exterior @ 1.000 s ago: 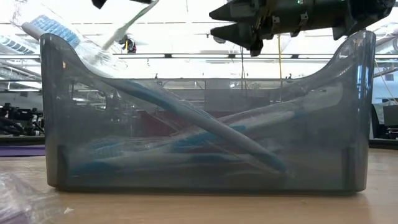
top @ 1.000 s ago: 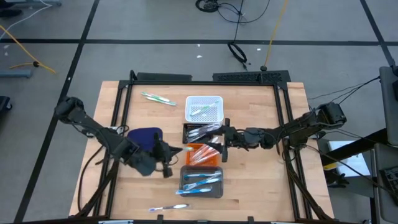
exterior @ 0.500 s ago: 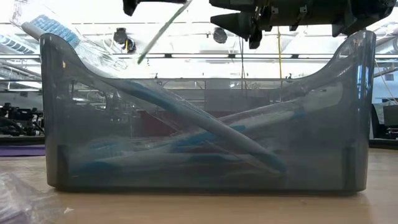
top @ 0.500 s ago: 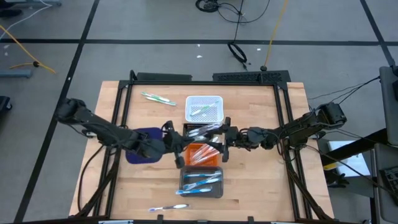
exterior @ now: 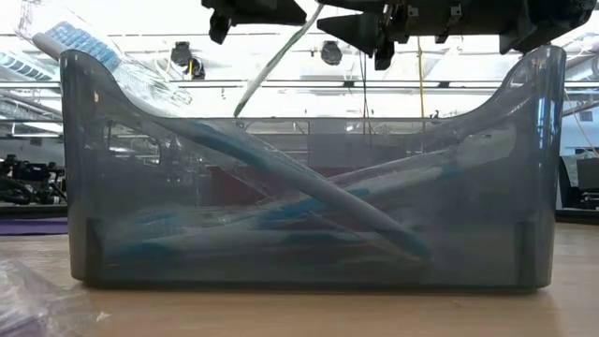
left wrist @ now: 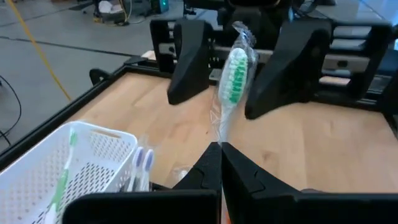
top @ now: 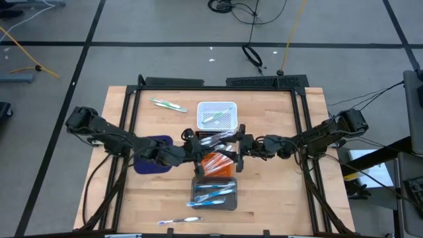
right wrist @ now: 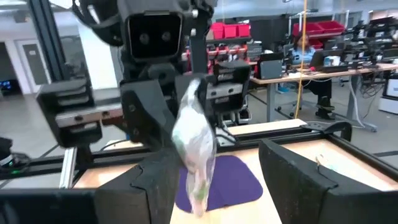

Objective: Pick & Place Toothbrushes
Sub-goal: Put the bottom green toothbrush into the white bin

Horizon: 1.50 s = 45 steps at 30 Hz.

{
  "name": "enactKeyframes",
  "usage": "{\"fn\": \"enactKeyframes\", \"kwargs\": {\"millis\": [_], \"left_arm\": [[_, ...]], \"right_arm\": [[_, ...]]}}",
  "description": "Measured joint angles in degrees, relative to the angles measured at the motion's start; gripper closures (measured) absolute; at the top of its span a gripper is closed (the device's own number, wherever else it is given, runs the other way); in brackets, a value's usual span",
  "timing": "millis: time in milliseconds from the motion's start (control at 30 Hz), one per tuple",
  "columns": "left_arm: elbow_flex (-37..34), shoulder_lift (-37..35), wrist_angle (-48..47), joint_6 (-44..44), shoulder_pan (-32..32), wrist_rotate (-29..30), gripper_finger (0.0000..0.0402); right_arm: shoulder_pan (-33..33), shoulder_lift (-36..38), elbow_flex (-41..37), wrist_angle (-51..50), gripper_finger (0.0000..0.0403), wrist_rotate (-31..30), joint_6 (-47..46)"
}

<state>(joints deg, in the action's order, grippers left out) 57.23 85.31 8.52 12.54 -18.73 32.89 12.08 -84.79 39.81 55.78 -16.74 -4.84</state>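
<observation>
My left gripper (top: 193,147) (left wrist: 219,149) is shut on a toothbrush (left wrist: 231,87) with green bristles in a clear wrapper. It hovers over the row of trays in the middle of the table. My right gripper (top: 235,147) (right wrist: 217,186) faces it, open. Its fingers stand on either side of the brush head without touching it. In the low view the brush (exterior: 271,65) slants down from my left gripper (exterior: 253,11). More toothbrushes lie in the trays, and three lie loose on the table: two green ones (top: 167,104) and one near the near edge (top: 178,220). My left gripper pinches the toothbrush's handle (left wrist: 217,134) between its two fingers. The brush sticks out past the fingertips, and the green-bristled head (left wrist: 235,78) is the far end. It is lifted clear of the table and the trays and sits tilted in the hold.
A white basket (top: 228,123) holding a green brush, a dark tray (top: 198,137), an orange tray (top: 228,173) and a grey tray (top: 197,201) (exterior: 84,187) of blue brushes form a column from far to near. A dark blue mat (top: 149,151) lies to their left. A black frame borders the table.
My left gripper has carried the toothbrush from beside the blue mat toward the table's right and far side. It has ended with the brush head between my right gripper's open fingers. My right arm has risen slightly.
</observation>
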Motion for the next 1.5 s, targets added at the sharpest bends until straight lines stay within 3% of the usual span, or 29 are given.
{"fn": "enactKeyframes", "kwargs": {"millis": [167,400,833,1167,1333,1500], "left_arm": [[0.0,1.2,0.5,0.0,0.4,-1.1,0.0401],[0.0,1.9,0.7,-0.1,0.9,-0.8,0.0401],[0.0,1.9,0.0,-0.5,0.7,-3.1,0.0389],[0.0,-2.5,-9.6,-3.4,0.2,-2.7,0.0298],[0.0,-5.9,-17.7,1.7,-0.9,-2.5,0.0261],[0.0,-6.3,-24.2,6.6,-2.6,-2.5,0.0253]], "right_arm": [[0.0,0.0,0.0,1.8,0.0228,-1.4,0.0],[0.1,0.0,0.0,0.9,0.0383,-1.2,1.6],[0.4,0.0,0.0,-0.6,0.0389,-1.0,2.6],[-1.0,0.0,0.0,-0.2,0.0389,-4.2,4.1],[-4.2,0.7,0.0,-0.3,0.0389,-4.2,3.7],[-10.0,4.9,0.0,-4.1,0.0389,-3.3,1.8]]}}
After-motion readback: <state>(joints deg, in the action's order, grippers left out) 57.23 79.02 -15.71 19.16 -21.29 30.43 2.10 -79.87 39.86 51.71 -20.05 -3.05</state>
